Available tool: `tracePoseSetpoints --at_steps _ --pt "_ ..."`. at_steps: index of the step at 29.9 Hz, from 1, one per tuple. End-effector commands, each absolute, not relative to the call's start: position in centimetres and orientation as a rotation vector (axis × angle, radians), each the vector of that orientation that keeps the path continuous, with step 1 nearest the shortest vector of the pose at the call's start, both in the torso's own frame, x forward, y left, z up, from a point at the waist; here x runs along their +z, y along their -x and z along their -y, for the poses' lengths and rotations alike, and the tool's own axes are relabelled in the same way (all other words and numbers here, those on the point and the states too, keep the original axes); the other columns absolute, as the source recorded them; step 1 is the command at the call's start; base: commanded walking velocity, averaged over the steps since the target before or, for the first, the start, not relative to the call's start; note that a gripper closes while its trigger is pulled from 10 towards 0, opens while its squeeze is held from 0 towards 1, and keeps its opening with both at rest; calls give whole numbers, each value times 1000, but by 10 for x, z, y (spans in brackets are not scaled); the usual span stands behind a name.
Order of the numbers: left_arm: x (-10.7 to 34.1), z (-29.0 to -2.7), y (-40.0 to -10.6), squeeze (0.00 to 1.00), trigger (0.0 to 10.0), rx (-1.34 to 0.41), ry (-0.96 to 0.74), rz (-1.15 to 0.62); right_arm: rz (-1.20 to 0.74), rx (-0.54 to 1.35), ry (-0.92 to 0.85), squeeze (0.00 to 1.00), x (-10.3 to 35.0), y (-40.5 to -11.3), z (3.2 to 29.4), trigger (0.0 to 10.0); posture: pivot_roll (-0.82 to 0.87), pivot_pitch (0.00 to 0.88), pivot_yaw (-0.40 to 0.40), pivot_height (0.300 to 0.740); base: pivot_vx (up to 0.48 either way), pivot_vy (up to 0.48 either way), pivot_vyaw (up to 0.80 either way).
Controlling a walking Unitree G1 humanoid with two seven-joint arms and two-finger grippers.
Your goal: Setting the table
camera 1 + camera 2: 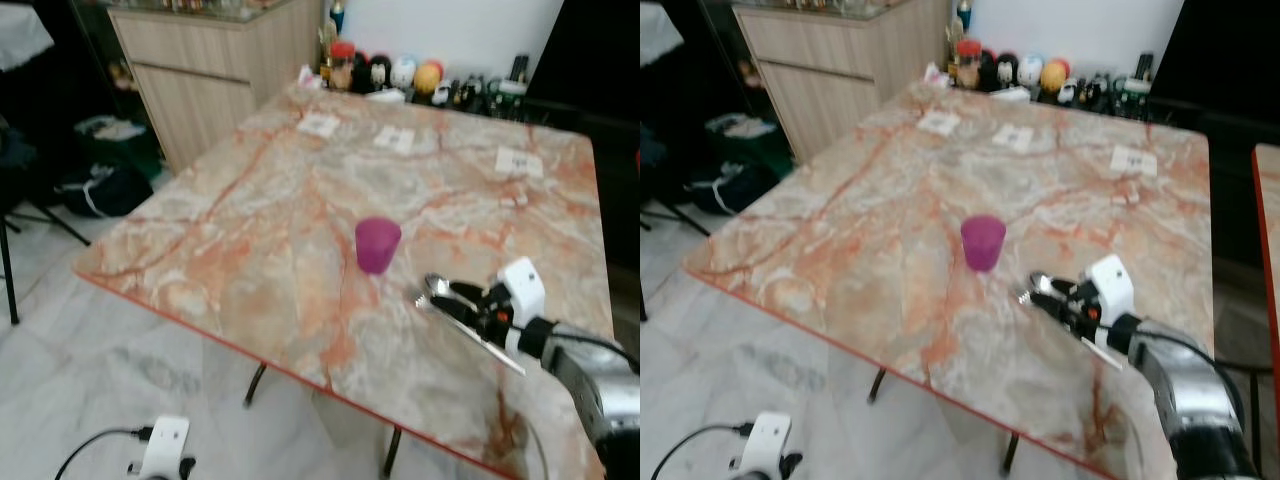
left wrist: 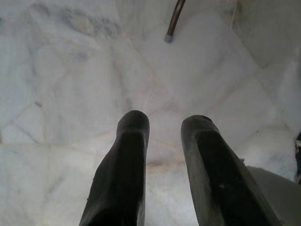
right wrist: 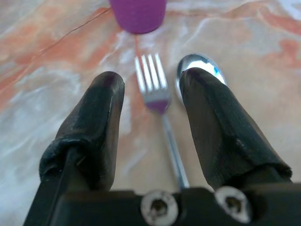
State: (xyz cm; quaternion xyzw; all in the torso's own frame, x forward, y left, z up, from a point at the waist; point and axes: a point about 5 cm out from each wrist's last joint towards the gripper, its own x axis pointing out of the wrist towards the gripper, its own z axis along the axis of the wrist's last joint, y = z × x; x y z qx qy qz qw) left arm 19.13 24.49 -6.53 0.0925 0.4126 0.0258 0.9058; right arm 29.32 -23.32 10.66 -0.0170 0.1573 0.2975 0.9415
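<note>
Fork (image 3: 157, 94) and spoon (image 3: 190, 66) lie side by side on the marble table (image 1: 250, 230), just short of the purple cup (image 1: 377, 244), with the right gripper (image 3: 150, 94) spread wide around the fork and holding nothing. If it's letting go, I'd lift straight up so neither finger drags the cutlery crooked. Head views show the cup and table layout but blur the cutlery; the right wrist view shows the tines. Left gripper (image 2: 164, 127) hangs part open over the floor (image 2: 70, 70).
</note>
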Motion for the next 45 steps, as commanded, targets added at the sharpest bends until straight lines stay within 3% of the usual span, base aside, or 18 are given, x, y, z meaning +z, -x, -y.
tracePoseSetpoints --at_steps 1,6,14,15,17,18,19,21,22,23,24,25,45 --pt "-67 -246 -188 0 10000 53 -186 -867 -310 593 29 0 110 -290 236 10000 43 26 15 740 0 0 0" --pt "-66 -248 -189 0 10000 51 -187 -869 -377 562 59 0 100 -279 241 10000 37 13 15 740 0 0 0" --pt "-67 -246 -189 0 10000 52 -182 -868 -398 557 99 0 106 -287 239 10000 36 0 8 740 0 0 0" --pt "-67 -246 -188 0 10000 52 -181 -868 -397 569 104 306 107 -288 237 10000 36 0 8 740 0 0 0" --pt "-67 -246 -188 0 10000 52 -181 -868 -401 571 107 306 107 -289 236 10000 36 0 8 740 0 0 0" --pt "-67 -245 -188 0 10000 52 -180 -869 -422 571 124 882 104 -290 235 10000 38 0 5 740 0 0 0" --pt "-67 -245 -188 0 10000 54 -177 -869 -435 561 121 945 102 -291 236 10000 40 0 4 740 0 0 0" --pt "-67 -245 -188 0 10000 57 -174 -868 -448 540 110 914 101 -294 237 10000 40 0 3 740 0 0 0" --pt "-68 -245 -188 0 10000 59 -173 -868 -455 529 111 573 101 -295 237 10000 40 0 3 740 0 0 0" --pt "-68 -245 -188 0 10000 60 -173 -868 -461 521 113 306 101 -295 238 10000 40 2 1 740 0 0 0" --pt "-68 -245 -188 0 10000 60 -173 -867 -464 516 114 306 101 -296 238 10000 40 4 0 740 0 0 0" --pt "-68 -245 -188 0 10000 62 -173 -867 -465 511 106 0 101 -297 239 10000 40 7 0 740 0 0 0" --pt "-68 -246 -187 0 10000 86 -162 -867 -517 530 47 0 90 -296 236 10000 55 24 -7 740 0 0 0"
